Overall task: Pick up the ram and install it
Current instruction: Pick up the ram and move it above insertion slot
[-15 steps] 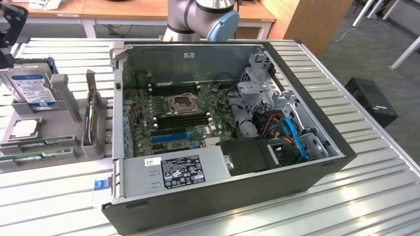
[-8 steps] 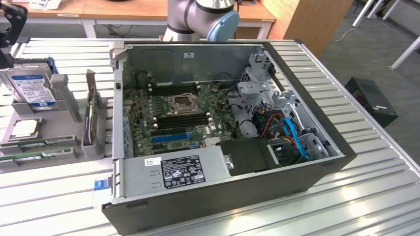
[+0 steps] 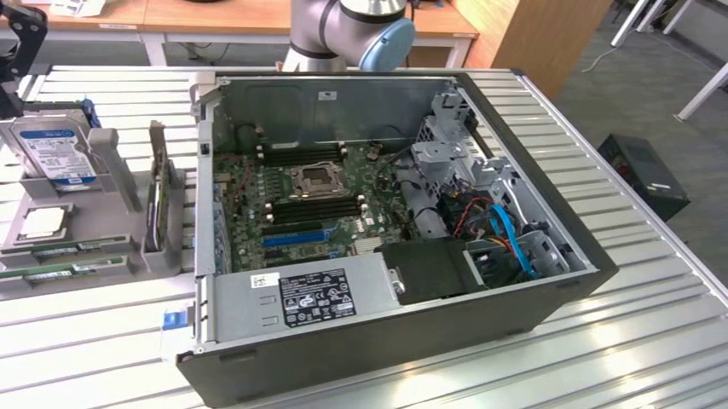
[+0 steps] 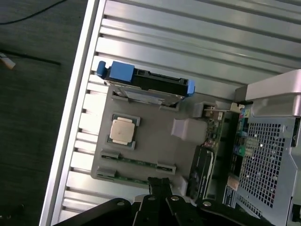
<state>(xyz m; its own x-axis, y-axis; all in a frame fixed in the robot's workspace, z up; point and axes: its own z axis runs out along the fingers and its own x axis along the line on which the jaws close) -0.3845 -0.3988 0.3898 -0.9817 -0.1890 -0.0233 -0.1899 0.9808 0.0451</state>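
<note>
Two ram sticks lie edge-up in slots of the grey holder (image 4: 155, 141): one ram (image 4: 141, 163) between two clips, a second ram (image 4: 124, 177) in the row beside it. My gripper (image 4: 159, 182) hangs above the holder with its black fingers pressed together and nothing between them; its tips sit over the end of the second stick. In the exterior view the gripper (image 3: 14, 81) is a dark shape at the left edge, over the holder (image 3: 105, 223), and the ram sticks (image 3: 74, 249) lie along its near side.
The holder also carries a hard drive (image 3: 54, 152) with a blue-white label, a processor chip (image 4: 122, 130) and an upright green expansion card (image 3: 159, 192). To the exterior view's right stands the open computer case (image 3: 534, 281), with black memory slots (image 3: 302, 209) on its motherboard. The table is ribbed metal.
</note>
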